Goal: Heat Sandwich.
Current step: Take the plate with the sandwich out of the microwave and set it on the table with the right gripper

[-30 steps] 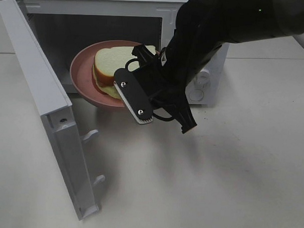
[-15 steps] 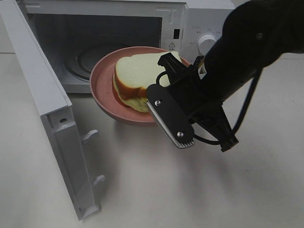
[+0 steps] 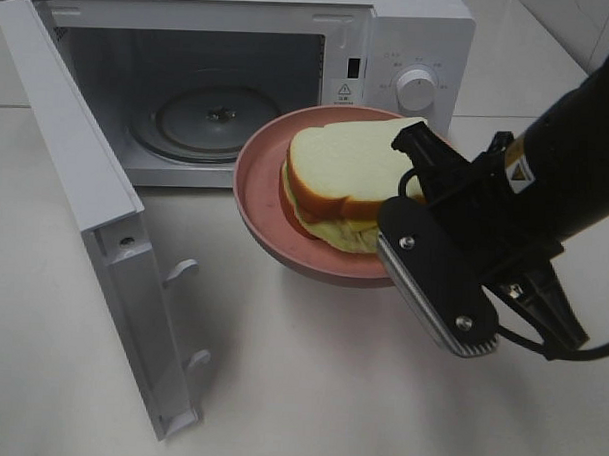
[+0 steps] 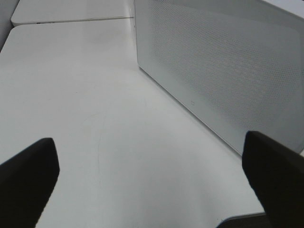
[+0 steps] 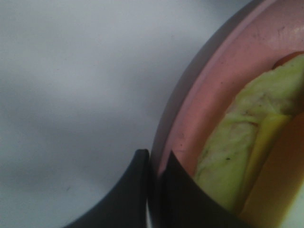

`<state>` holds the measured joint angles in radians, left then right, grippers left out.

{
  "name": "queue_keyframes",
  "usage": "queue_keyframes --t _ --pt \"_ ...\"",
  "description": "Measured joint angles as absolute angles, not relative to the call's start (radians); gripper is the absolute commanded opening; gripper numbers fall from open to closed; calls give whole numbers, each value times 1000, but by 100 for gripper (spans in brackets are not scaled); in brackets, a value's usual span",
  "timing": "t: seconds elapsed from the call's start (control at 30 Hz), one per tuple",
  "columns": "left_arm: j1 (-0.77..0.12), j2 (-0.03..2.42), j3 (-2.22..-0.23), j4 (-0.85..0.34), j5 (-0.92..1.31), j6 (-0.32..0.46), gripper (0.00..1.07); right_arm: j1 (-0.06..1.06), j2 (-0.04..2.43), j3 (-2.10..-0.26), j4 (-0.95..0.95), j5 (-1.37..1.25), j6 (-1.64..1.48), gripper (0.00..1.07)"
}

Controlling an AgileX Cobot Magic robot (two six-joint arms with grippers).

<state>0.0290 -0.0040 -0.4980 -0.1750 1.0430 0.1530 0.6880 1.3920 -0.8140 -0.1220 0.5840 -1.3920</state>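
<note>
On the right, one end effector (image 3: pixel 409 254) is pinched tight on the rim of one pink plate (image 3: pixel 270 212). One sandwich (image 3: pixel 341 184) lies on that plate, just outside the front of one white microwave (image 3: pixel 411 37). One door (image 3: pixel 80 205) swings wide open, and one round glass tray (image 3: pixel 213 115) sits inside. Over by the microwave's side, the other end effector (image 4: pixel 152 180) hangs above the table (image 4: pixel 95 118) with its fingers (image 4: pixel 28 175) wide apart, holding nothing.

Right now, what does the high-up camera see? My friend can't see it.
A black robot gripper holds a round pink plate with a white-bread sandwich outside a white microwave, its door wide open.
</note>
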Motion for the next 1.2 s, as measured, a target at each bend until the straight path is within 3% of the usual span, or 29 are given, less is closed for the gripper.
queue_keyframes --t 0.8,1.2 --pt "29 -4 -498 -175 1043 153 104 688 977 -582 -166 816 -1186 2" --pt "29 -4 -498 -175 1043 153 104 688 940 -569 -241 867 -906 2"
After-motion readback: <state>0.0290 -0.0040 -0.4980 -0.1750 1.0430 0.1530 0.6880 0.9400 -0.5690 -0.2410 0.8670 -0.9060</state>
